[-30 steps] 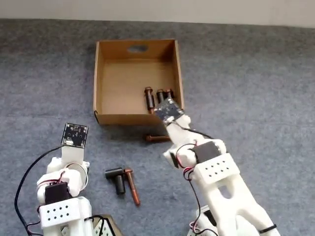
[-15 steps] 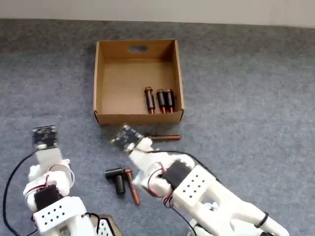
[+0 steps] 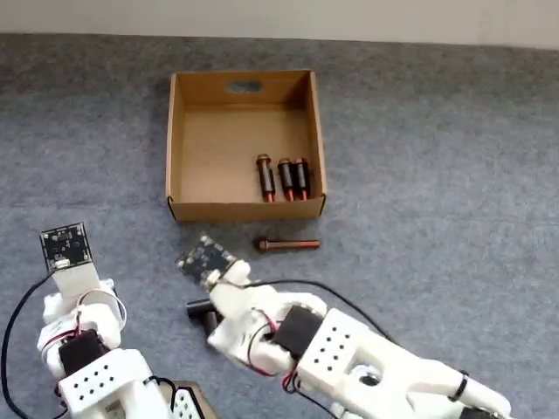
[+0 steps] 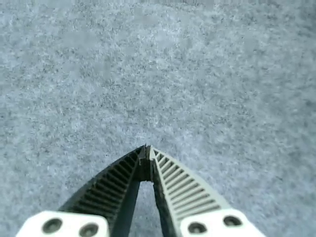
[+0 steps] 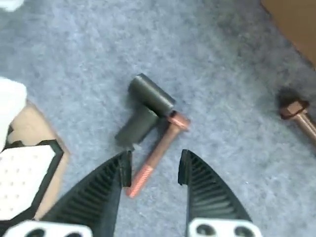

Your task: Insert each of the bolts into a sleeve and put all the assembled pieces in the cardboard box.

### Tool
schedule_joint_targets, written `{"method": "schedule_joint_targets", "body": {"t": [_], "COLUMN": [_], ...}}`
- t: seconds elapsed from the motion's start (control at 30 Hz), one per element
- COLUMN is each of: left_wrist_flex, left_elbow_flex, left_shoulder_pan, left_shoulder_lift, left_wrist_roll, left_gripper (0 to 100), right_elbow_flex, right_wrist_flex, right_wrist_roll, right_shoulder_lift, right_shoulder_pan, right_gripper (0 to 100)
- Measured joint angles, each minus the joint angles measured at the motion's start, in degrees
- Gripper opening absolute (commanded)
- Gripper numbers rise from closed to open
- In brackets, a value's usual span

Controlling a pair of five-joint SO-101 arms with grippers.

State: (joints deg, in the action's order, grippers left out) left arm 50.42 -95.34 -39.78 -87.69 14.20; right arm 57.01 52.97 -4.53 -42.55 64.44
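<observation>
Hovering spread-fingered over the loose bolt (image 5: 156, 153) beside the black sleeves, the right gripper (image 5: 154, 166) is judged pre-grasp; closure on it is needed; left gripper (image 4: 146, 150) is seen closed, empty.

1. Robotics lab or hobby workshop bench.
2. Grey felt-like mat (image 3: 454, 131) across the whole surface, up to a pale wall strip (image 3: 349, 17) along the far edge.
3. Two white plastic arms (image 3: 367, 349) at the near edge, with loose wiring (image 3: 260, 339) and bare circuit boards (image 3: 65, 247).
4. Plain cardboard box (image 3: 175, 140) of hardware toward the far edge.
</observation>
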Motion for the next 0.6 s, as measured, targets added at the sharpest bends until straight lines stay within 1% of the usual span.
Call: {"method": "schedule_joint_targets", "body": {"t": [0.13, 0.27, 0.37, 0.43, 0.6], "left_wrist_flex": [-0.4, -0.4, -0.5, -0.6, -0.6], "left_elbow_flex": [-0.2, -0.2, -0.2, -0.2, -0.2], "left_shoulder_pan": [0.0, 0.0, 0.0, 0.0, 0.0], "left_shoulder_lift": [0.0, 0.0, 0.0, 0.0, 0.0], "left_wrist_roll": [0.0, 0.0, 0.0, 0.0, 0.0], "left_gripper": [2, 2, 2, 2, 2], "right_elbow_flex": [1.1, 5.8, 8.9, 9.2, 9.2], "right_wrist_flex": [-2.8, -11.3, -17.1, -18.8, -19.8], "right_wrist_roll": [0.0, 0.0, 0.0, 2.4, 11.7], "right_shoulder_lift": [0.0, -0.1, -0.1, 0.0, 0.0], "right_shoulder_pan": [4.0, 6.3, 6.4, 6.4, 6.4], "right_gripper": [15.5, 15.5, 15.4, 15.2, 15.2]}}
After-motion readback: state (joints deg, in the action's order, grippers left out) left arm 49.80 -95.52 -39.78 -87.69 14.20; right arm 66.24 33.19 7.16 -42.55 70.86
